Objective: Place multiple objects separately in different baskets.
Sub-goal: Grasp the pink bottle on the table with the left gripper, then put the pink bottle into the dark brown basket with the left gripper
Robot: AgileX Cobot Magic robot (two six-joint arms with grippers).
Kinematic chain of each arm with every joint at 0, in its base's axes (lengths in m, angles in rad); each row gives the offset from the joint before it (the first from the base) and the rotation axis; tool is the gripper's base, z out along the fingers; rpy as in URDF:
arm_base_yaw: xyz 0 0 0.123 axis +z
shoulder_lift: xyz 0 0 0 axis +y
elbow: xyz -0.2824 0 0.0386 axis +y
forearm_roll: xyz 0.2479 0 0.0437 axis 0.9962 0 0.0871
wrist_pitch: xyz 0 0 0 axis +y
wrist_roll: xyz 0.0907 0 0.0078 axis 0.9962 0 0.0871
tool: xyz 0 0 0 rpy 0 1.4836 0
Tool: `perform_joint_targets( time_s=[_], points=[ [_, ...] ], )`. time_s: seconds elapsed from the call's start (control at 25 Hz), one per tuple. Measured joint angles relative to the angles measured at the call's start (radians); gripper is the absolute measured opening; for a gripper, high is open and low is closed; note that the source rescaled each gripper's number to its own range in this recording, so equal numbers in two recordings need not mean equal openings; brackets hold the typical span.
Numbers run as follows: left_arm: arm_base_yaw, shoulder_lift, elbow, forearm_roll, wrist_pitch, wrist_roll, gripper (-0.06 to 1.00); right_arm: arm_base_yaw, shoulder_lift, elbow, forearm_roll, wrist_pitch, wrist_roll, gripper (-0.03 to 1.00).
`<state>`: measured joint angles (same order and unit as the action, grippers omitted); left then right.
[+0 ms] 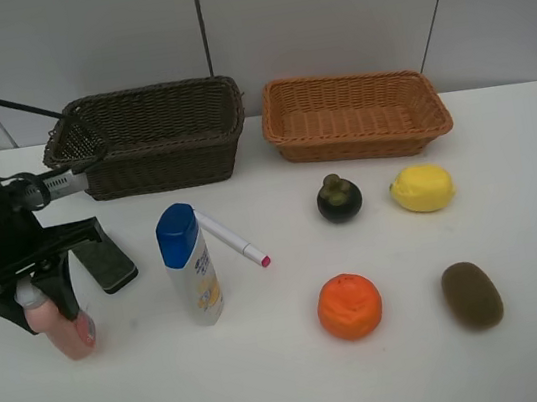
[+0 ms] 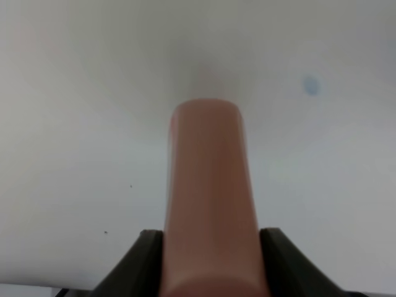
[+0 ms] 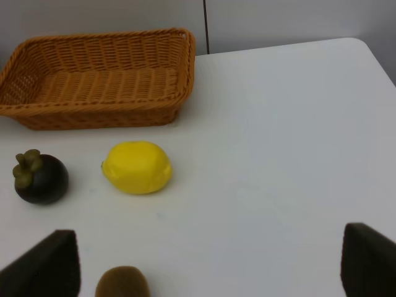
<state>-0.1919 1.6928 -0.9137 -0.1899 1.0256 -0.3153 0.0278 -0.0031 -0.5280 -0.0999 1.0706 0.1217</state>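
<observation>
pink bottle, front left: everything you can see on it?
The pink bottle is a smooth salmon-pink cylinder with a rounded end, plastic by the look; a reddish label shows on its side. It is held just above the white table at the front left, apparently tilted, left of the dark pad. The left gripper straddles its upper part; in the wrist view the dark fingers lie against both sides. The gripper mostly hides its top end.

a white table [image 1: 277, 392] — behind it a pale grey wall [image 1: 321, 11] with dark panel seams.
</observation>
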Motion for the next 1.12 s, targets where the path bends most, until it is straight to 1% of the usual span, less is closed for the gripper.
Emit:
perform_joint_targets(
  time_s=[0.12,0.2,0.28,0.36,0.44,0.56,0.72,0.84,0.96,1.0,1.04,1.12],
  points=[
    [0.0,-0.073,-0.139,-0.025,0.091,0.04,0.29,0.0,0.0,0.0,0.0,0.0,0.0,1.0],
    [0.001,-0.106,-0.253,-0.032,0.127,0.053,0.29,0.0,0.0,0.0,0.0,0.0,0.0,1.0],
    [0.013,-0.105,-0.381,-0.039,0.14,0.06,0.29,0.0,0.0,0.0,0.0,0.0,0.0,1.0],
    [0.035,-0.06,-0.536,-0.04,0.146,0.063,0.29,0.0,0.0,0.0,0.0,0.0,0.0,1.0],
    [0.053,0.019,-0.68,-0.04,0.161,0.065,0.29,0.0,0.0,0.0,0.0,0.0,0.0,1.0],
    [0.056,0.187,-0.9,-0.037,0.172,0.065,0.29,0.0,0.0,0.0,0.0,0.0,0.0,1.0],
    [0.056,0.423,-1.132,-0.032,0.173,0.065,0.29,0.0,0.0,0.0,0.0,0.0,0.0,1.0],
    [0.056,0.566,-1.29,0.026,0.174,0.065,0.29,0.0,0.0,0.0,0.0,0.0,0.0,1.0],
    [0.056,0.682,-1.402,0.101,0.174,0.077,0.29,0.0,0.0,0.0,0.0,0.0,0.0,1.0],
    [0.056,0.706,-1.427,0.116,0.174,0.093,0.32,0.0,0.0,0.0,0.0,0.0,0.0,1.0],
    [0.057,0.731,-1.449,0.126,0.174,0.097,0.39,0.0,0.0,0.0,0.0,0.0,0.0,1.0],
    [0.057,0.761,-1.472,0.131,0.174,0.091,0.73,0.0,0.0,0.0,0.0,0.0,0.0,1.0]
  ],
)
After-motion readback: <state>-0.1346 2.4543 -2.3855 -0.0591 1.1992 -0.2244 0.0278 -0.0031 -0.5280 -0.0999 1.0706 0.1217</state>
